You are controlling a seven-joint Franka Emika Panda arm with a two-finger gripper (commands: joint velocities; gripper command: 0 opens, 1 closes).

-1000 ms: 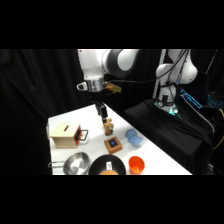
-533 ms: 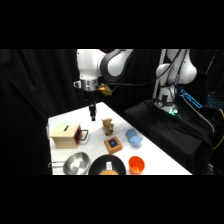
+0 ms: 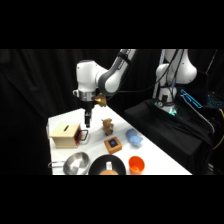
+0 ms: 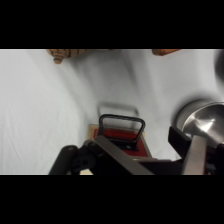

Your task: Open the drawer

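Since the earlier side views the white arm has swung leftward across the white bench (image 3: 155,150) and its hand (image 3: 87,119) now hangs just above the front of the small light-wood box (image 3: 64,134), where before it stood over the middle of the bench near the small brown figure (image 3: 106,126). That puts it right over the drawer (image 4: 120,137), whose reddish front and black loop handle (image 4: 121,120) fill the centre of the wrist view, just beyond the black linkage. I judge the approach nearly done, the grasp on the handle not yet made; the hand is fully open. The drawer looks shut or barely out. Also on the bench: a steel bowl (image 3: 76,162), an orange cup (image 3: 135,164), a pale blue soft item (image 3: 132,136). The room behind is draped in black.
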